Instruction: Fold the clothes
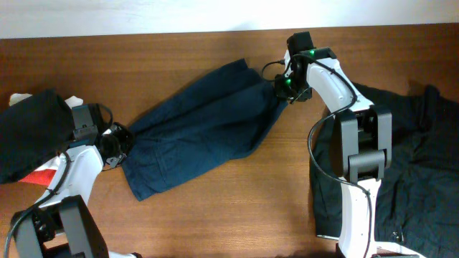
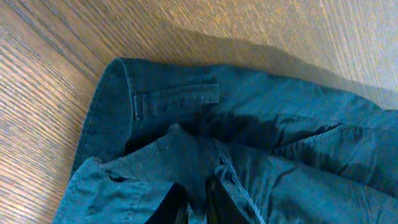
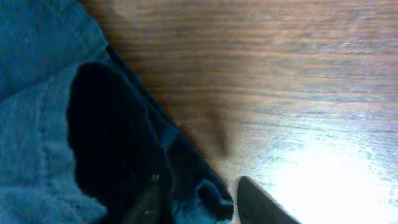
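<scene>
Starting at the left gripper point(image 2: 198, 210): its dark fingers point(image 2: 176, 210) are nearly closed at the bottom of the left wrist view. A raised ridge of navy shorts point(image 2: 261, 124) is pinched between them, close to the waistband and a welt pocket.

At the right gripper point(image 3: 199, 205) the fingers point(image 3: 261, 202) stand moderately apart. A dark hem of the same shorts lies loose in the gap beside the left-hand finger. The other finger is clear of the cloth, over bare wooden table point(image 3: 298, 93), and nothing is gripped there.

From overhead, the navy shorts lie diagonally across the middle of the table, stretched between the two grippers. They are rumpled along their length and not yet folded. A near-black garment point(image 1: 416, 165) lies heaped at the right edge under the right arm, well apart from the shorts. Another dark cloth point(image 1: 32, 129) sits at the far left.

Judgement: the step in hand is laying the shorts out flat before the first fold, so the task is at an early stage. The next move calls for the left end to be set down smooth. A fresh, secure hold on an edge can then carry one half over the other. The pinched ridge risks dragging the cloth into new wrinkles.
</scene>
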